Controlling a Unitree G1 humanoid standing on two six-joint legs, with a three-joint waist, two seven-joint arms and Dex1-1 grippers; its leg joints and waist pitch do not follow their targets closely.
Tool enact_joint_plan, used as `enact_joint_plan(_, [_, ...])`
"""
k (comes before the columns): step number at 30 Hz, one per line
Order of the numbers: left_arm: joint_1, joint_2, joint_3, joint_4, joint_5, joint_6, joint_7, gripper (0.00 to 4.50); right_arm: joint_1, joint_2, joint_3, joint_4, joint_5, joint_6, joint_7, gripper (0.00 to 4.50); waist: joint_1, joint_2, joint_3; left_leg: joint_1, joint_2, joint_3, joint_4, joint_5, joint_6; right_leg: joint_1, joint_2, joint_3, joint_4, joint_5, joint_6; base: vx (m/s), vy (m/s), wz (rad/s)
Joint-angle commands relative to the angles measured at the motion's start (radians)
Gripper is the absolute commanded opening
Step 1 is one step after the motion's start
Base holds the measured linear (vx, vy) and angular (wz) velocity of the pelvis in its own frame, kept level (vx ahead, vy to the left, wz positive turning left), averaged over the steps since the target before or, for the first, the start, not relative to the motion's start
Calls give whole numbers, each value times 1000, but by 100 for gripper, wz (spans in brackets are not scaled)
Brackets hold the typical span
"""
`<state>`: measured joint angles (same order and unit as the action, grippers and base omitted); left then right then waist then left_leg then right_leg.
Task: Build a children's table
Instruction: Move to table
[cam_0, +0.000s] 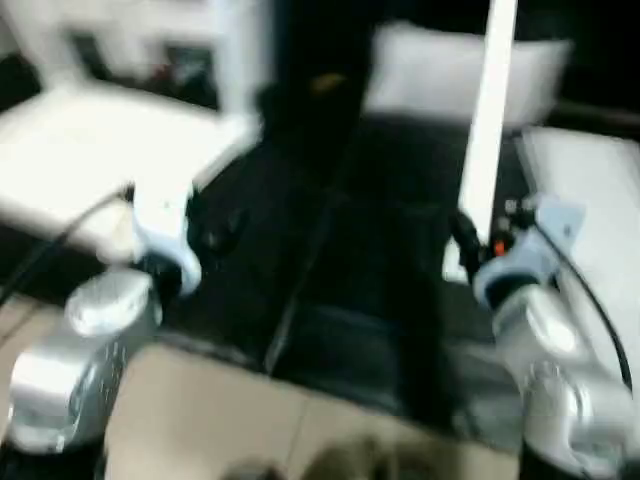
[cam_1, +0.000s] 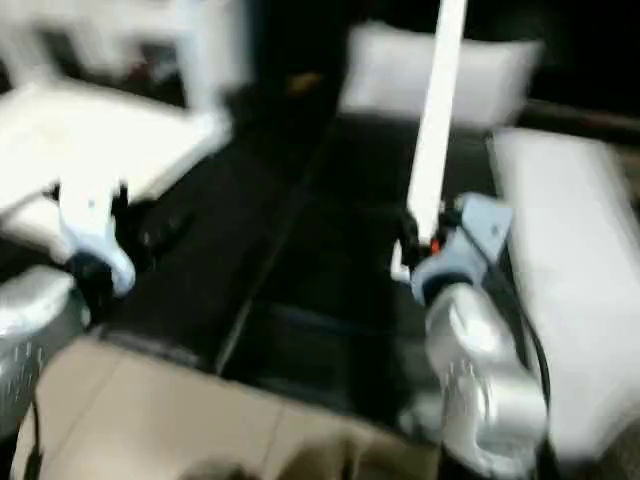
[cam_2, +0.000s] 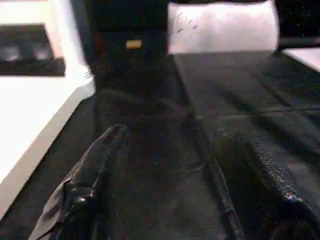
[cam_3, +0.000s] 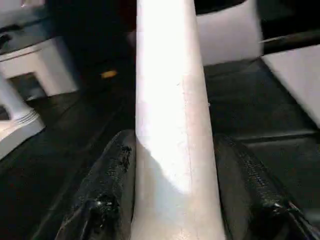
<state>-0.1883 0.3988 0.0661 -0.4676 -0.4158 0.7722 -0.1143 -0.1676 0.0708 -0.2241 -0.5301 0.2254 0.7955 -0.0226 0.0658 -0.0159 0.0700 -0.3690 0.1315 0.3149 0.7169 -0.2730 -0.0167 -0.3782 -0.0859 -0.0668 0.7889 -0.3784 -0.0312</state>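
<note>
We look down on a dark black mat (cam_0: 370, 250) spread across a pale tiled floor (cam_0: 200, 420). A white cushion-like slab (cam_0: 455, 75) lies at the mat's far end, toward twelve o'clock. At about ten o'clock, a flat white rectangular plastic tabletop (cam_0: 90, 160) rests with its near edge on the mat. Another flat white panel (cam_0: 600, 200) lies along the mat's edge at three o'clock.

Our right gripper (cam_3: 175, 190), at about four o'clock in the head views, is clamped on a long white tapered plastic tube leg (cam_0: 488, 130). The right wrist view shows its two black fingers (cam_3: 107, 185) pressed against either side of the tube, and the leg runs straight out between them. In the head views the leg stands nearly upright, rising from the gripper past the top of the frame, and it is well apart from the tabletop.

Our left gripper (cam_2: 175, 175) hangs at about eight o'clock, just beside the tabletop's near edge. Its two black fingers (cam_2: 95, 165) are spread apart over bare mat, with nothing between them.

A white piece of furniture with dark openings (cam_2: 30, 45) stands behind the tabletop, toward eleven o'clock.
</note>
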Motion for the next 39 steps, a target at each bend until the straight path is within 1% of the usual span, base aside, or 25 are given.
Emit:
enact_joint_plan(1, [32, 7, 21, -33, 6, 7, 15, 301, -3, 9, 32, -3, 5, 21, -5, 191, 23, 2, -62, -133, -26, -277, 149, -86, -49, 110, -240, 268, -260, -723, 79, 76, 117, -88])
enact_joint_plan(2, [56, -1, 28, -52, 7, 13, 21, 301, -3, -8, 46, -2, 3, 30, 5, 191, 23, -39, -46, -143, -40, -283, 109, -42, -76, 107, -156, 236, -245, -464, 68, 22, 174, -92])
enact_joint_plan(4, [84, -2, 33, -70, 13, 17, 26, 301, 0, -19, 59, 0, 3, 33, 13, 191, 30, -25, -52, -46, -47, -267, 42, -48, -47, 54, -84, 260, -272, -331, -46, -22, 183, -76])
enact_joint_plan(6, [114, -12, 39, -91, 20, 22, 37, 301, 2, -21, 59, 4, 14, 40, 19, 191, 25, -5, -54, -21, -20, -258, -56, -22, -17, 53, -27, 279, -293, -374, -55, -58, 244, -51])
enact_joint_plan(8, [129, -26, 42, -104, 21, 21, 49, 301, 3, -29, 65, 12, 12, 41, 26, 191, -46, 43, -46, 79, 40, -239, -204, -382, 35, -52, 86, 140, -190, -299, -2, -43, 331, -62])
enact_joint_plan(10, [135, -25, 37, -104, 37, 13, 52, 301, -2, -23, 60, 23, 17, 45, 26, 191, -54, 69, -63, 62, 100, -195, -273, -613, 43, -40, 52, 22, -39, -112, 5, -71, 315, -60])
enact_joint_plan(12, [141, -25, 36, -100, 43, 4, 51, 301, 6, -28, 67, 24, 12, 42, 27, 191, -67, 58, -50, 58, 115, -131, -287, -619, 25, -10, 6, -65, -38, 35, -14, -50, 270, -60])
enact_joint_plan(14, [141, -29, 37, -97, 50, -3, 54, 301, 9, -30, 68, 23, 16, 45, 24, 191, -67, 6, -65, 90, 127, -110, -270, -558, -90, 12, -50, -30, -107, -37, 1, -35, 188, -79])
enact_joint_plan(15, [141, -32, 39, -97, 51, -4, 56, 301, 9, -30, 68, 21, 18, 48, 22, 191, -49, -31, -84, 77, 102, -103, -213, -470, -132, 20, -103, 41, -174, -145, 23, -29, 158, -81])
enact_joint_plan(16, [136, -35, 40, -95, 52, -2, 58, 301, 7, -31, 68, 19, 21, 53, 21, 191, 12, -46, -71, 11, 66, -160, 19, -327, -82, 41, -288, 261, -332, -464, -8, -39, 168, -72])
enact_joint_plan(17, [136, -35, 41, -95, 52, -2, 58, 301, 6, -31, 68, 19, 22, 53, 21, 191, 3, -45, -85, -105, 5, -268, 78, -119, -39, 127, -255, 284, -284, -353, -10, -19, 193, -80])
enact_joint_plan(20, [134, -43, 39, -88, 59, -12, 52, 301, 8, -27, 83, 10, 22, 58, 23, 191, -7, -47, -74, -63, -25, -269, -16, 9, -59, 79, -90, 230, -287, -121, -142, -17, 208, -72])
enact_joint_plan(22, [134, -48, 41, -86, 60, -16, 53, 301, 8, -26, 85, 8, 26, 63, 22, 191, -15, 6, -82, -35, 4, -274, -151, 68, 92, 69, -43, 146, -288, -166, -139, -12, 281, -50])
enact_joint_plan(25, [129, -56, 49, -81, 64, -19, 57, 301, 4, -34, 93, 6, 35, 65, 30, 191, -113, 66, -92, 69, 21, -325, -221, -104, 379, -37, 73, -1, -46, -21, -2, 24, 322, -2])
enact_joint_plan(27, [132, -59, 47, -82, 67, -22, 55, 301, -1, -42, 100, 9, 40, 72, 39, 191, -102, 58, -71, 60, 47, -316, -205, 149, 518, -65, 52, -25, -21, 15, 62, -21, 269, 1])
enact_joint_plan(29, [134, -62, 47, -82, 71, -25, 56, 301, -6, -49, 105, 12, 44, 83, 49, 191, -86, -5, -78, 41, 68, -287, -215, 97, 452, -33, -11, 21, -90, 59, 98, -56, 206, -9])
enact_joint_plan(30, [136, -63, 47, -84, 72, -26, 56, 301, -7, -54, 109, 11, 45, 89, 53, 191, -32, -46, -78, -41, 2, -236, -49, -118, 210, 13, -250, 185, -268, -24, 135, -68, 185, -12])
enact_joint_plan(31, [136, -64, 47, -84, 72, -27, 57, 301, -7, -55, 110, 11, 46, 92, 55, 191, -32, -46, -78, -41, 2, -236, -49, -118, 210, 13, -250, 185, -268, -24, 135, -97, 202, -4])
enact_joint_plan(32, [142, -71, 50, -89, 74, -29, 63, 301, -9, -75, 131, 10, 36, 102, 68, 191, -50, -15, -86, -118, 13, -350, 158, -115, -65, 46, -410, 123, -312, 16, 122, -97, 275, 9])
enact_joint_plan(33, [145, -76, 50, -94, 75, -28, 67, 301, -12, -82, 144, 10, 35, 103, 79, 191, -61, -37, -69, -132, 8, -346, 173, -166, -122, 45, -391, 96, -323, 34, 105, -97, 275, 9])
enact_joint_plan(34, [148, -84, 48, -102, 76, -26, 71, 301, -17, -86, 158, 9, 41, 106, 89, 191, -71, -39, -64, -88, 1, -311, 152, -174, -183, 63, -332, -27, -324, -17, 16, -79, 320, 14])
enact_joint_plan(36, [151, -94, 45, -111, 78, -22, 77, 301, -23, -91, 172, 8, 50, 109, 99, 191, -78, -29, -63, -38, 34, -265, 21, -78, -57, 119, -276, -136, -352, -327, -92, -53, 365, 20])
enact_joint_plan(37, [153, -98, 41, -116, 79, -21, 81, 301, -26, -95, 179, 9, 55, 109, 106, 191, -119, 31, -44, -7, 12, -269, -115, -176, 60, 156, -152, -196, -300, -449, -65, -10, 424, 48])
enact_joint_plan(38, [154, -107, 35, -119, 85, -21, 85, 301, -33, -103, 188, 15, 62, 107, 119, 191, -182, 38, -55, 28, -31, -307, -214, -293, 195, 85, 50, -190, -101, -311, 0, -4, 409, 84])
enact_joint_plan(39, [155, -109, 34, -121, 86, -21, 86, 301, -35, -105, 189, 15, 62, 107, 121, 191, -186, 57, -54, 78, -29, -354, -206, -211, 252, 34, 64, -144, -45, -209, 11, -4, 409, 84])
